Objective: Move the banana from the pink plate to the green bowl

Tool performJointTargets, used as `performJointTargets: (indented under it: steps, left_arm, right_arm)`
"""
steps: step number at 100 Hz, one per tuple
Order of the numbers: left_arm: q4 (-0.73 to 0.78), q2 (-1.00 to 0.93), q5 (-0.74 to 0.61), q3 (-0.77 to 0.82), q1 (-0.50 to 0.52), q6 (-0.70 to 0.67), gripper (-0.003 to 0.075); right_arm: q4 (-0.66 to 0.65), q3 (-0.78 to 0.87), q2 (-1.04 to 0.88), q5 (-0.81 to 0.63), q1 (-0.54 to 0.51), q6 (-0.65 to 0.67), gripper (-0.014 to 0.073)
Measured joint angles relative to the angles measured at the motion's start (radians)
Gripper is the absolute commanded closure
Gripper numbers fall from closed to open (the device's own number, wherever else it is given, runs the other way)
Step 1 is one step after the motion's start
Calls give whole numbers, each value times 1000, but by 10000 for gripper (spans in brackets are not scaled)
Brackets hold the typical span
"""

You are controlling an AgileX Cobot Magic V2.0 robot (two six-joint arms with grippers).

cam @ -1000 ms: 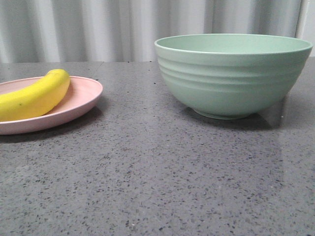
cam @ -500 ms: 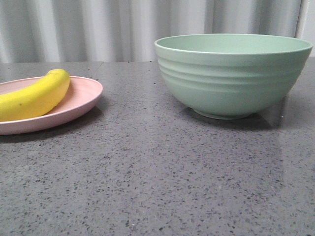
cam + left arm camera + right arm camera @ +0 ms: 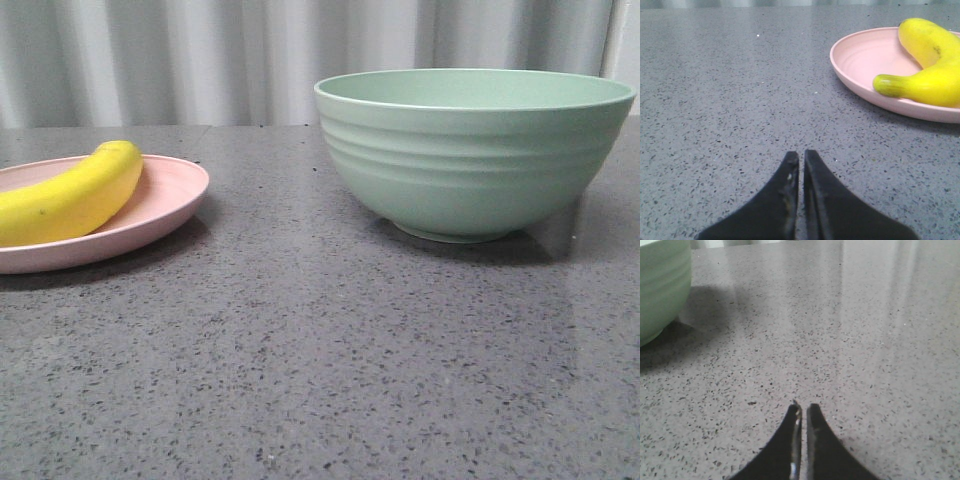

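The yellow banana (image 3: pixel 75 195) lies on the pink plate (image 3: pixel 170 205) at the left of the table. The pale green ridged bowl (image 3: pixel 470 150) stands at the right and looks empty from this low angle. In the left wrist view the banana (image 3: pixel 930 65) lies in the plate (image 3: pixel 860 60), ahead of and to one side of my left gripper (image 3: pixel 801 154), which is shut and empty over bare table. My right gripper (image 3: pixel 803 407) is shut and empty, with the bowl (image 3: pixel 660 285) off to its side. Neither gripper shows in the front view.
The grey speckled tabletop (image 3: pixel 320 340) stretches between the plate and the bowl. A pale corrugated wall (image 3: pixel 200 60) closes the back.
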Motion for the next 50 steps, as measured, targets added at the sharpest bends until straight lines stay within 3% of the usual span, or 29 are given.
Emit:
performJointTargets:
  steps: [50]
  left_arm:
    - [0, 0, -10, 0, 0, 0, 739]
  right_arm:
    - [0, 0, 0, 0, 0, 0, 666]
